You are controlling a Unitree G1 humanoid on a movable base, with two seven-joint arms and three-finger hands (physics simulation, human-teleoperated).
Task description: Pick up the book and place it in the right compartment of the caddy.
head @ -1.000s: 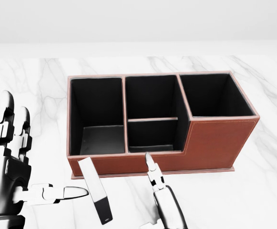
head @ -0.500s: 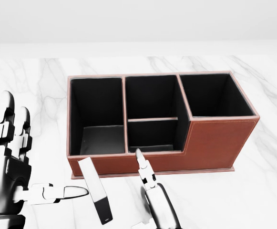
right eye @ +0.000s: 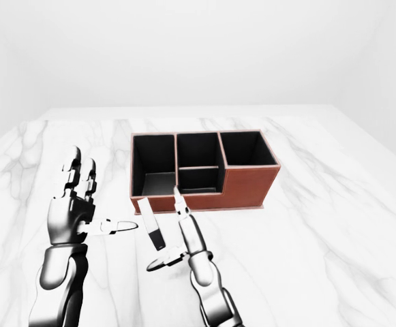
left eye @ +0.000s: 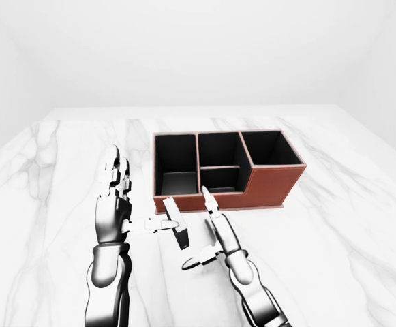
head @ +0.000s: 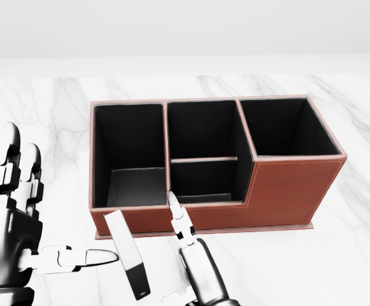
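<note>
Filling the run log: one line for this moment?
book on table, ungrasped | left hand open beside it | right hand open | caddy empty

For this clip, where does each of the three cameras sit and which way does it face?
Head view: on the robot's head, tilted down and close on the caddy and the book; the left hand enters at the lower left, the right hand at the bottom.
Left-eye view: on the head, looking wider over the marble table to a pale wall; both forearms show.
Right-eye view: nearly the same picture, with everything shifted left.
Shared: all three show the caddy, the book standing between the two open hands.
</note>
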